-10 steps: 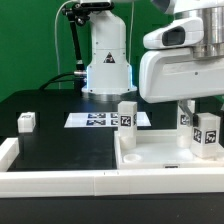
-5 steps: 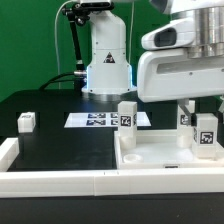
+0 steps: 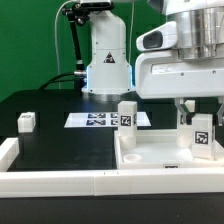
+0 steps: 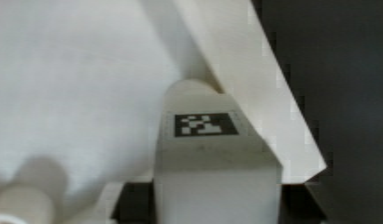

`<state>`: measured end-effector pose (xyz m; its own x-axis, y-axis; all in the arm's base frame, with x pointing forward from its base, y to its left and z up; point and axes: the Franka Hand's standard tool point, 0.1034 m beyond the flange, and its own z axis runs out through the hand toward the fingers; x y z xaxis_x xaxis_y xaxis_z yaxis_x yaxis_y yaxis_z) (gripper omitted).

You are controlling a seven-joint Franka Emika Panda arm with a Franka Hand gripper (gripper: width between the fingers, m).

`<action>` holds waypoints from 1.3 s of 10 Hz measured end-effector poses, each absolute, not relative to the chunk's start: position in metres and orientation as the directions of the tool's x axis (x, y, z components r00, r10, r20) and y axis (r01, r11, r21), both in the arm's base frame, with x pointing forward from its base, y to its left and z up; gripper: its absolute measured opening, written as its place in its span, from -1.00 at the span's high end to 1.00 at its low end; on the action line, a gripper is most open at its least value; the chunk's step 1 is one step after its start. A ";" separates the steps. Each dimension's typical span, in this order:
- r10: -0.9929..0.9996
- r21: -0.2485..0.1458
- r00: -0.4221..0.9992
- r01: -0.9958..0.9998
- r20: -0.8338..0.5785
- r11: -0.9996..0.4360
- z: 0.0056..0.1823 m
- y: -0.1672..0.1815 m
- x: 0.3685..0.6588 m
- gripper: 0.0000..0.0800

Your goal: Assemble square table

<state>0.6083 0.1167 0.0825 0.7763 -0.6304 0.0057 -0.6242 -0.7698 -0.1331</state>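
**Third post twists over the slab's corner**

The pincer (image 3: 200,108) is closed on the top of the third post (image 3: 203,138), with both fingers showing below the arm's white housing. A second ago this post stood upright, facing another way, and sat further toward 3 o'clock in the exterior view. Now it has twisted about its own axis and shifted a little toward 9 o'clock, and the housing above has moved the same way. The post's foot is low over the slab (image 3: 150,158) of the square table, near its 4 o'clock corner. Whether it touches the slab cannot be told.

The twist probably means the post is being screwed into its seat, so more turning would come next. A lean could jam that step.

The slab lies rimmed face up at 4 to 5 o'clock on the black worktop (image 3: 60,145). On it the first post (image 3: 127,114) stands at the 10 o'clock corner. What looks like a second post (image 3: 187,119) stands at 2 o'clock, half behind the arm. A loose post (image 3: 27,121) waits at 9 o'clock, well apart. None of these has moved, nor has the marker board (image 3: 97,119).

The wrist view looks down the third post's tag (image 4: 206,124) onto the white slab.
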 end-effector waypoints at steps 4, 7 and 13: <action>-0.857 -0.120 0.514 -0.853 -0.032 -0.507 0.082 0.117 0.608 0.27; -0.885 -0.119 0.464 -0.882 -0.045 -0.456 0.082 0.115 0.608 0.26; -0.602 -0.122 0.798 -0.596 0.011 -0.793 0.084 0.116 0.610 -0.60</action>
<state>0.6096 0.1162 0.0840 0.7985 -0.6019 0.0112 -0.5964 -0.7934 -0.1220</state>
